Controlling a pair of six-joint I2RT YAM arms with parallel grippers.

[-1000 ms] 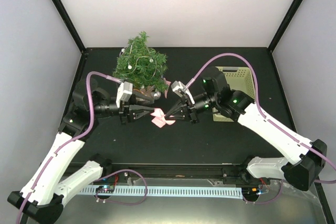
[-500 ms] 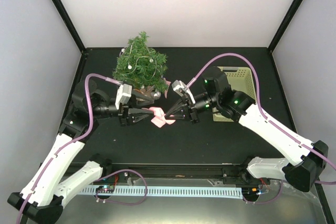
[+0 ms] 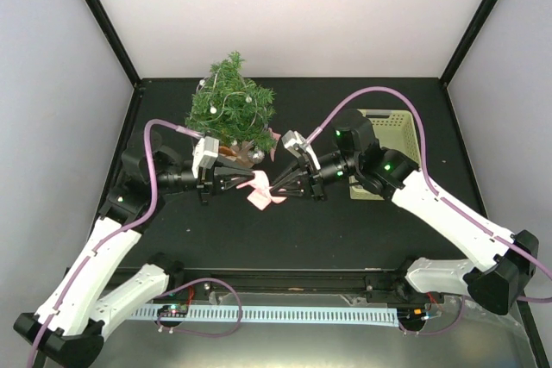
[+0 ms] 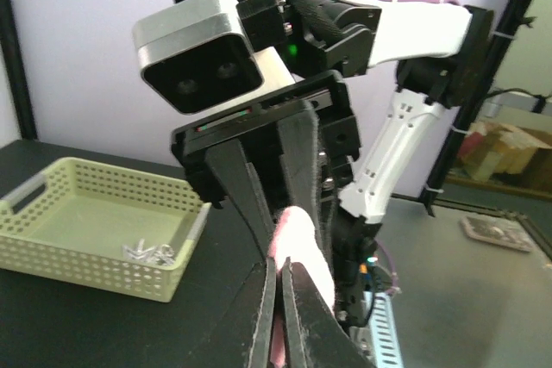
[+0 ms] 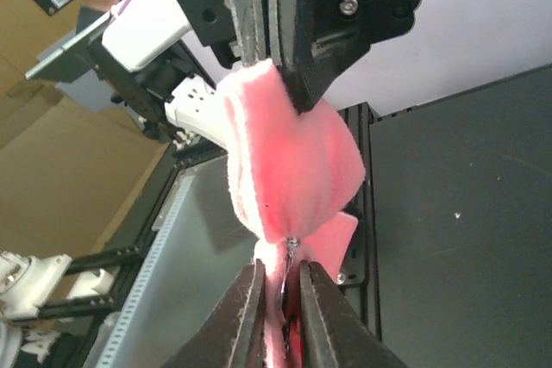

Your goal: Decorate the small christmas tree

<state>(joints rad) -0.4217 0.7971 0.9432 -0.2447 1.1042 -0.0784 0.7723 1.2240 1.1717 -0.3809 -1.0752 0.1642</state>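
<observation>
One small christmas tree (image 3: 231, 111) stands upright at the back left of the black table (image 3: 345, 234). It is strung with small pale beads and what looks like one silver bauble, though these are too small to count surely. One pale green lattice basket (image 3: 394, 131) sits at the back right, well apart from the tree. In the left wrist view a little heap of silver pieces (image 4: 147, 252) lies in one corner of it, their number unclear. One pink felt ornament (image 3: 257, 199) is held between the two arms, just in front of the tree. The left arm (image 3: 95, 252) has its jaws closed on one end of the ornament, and the right arm (image 3: 448, 208) has its jaws slightly open around the other end.
</observation>
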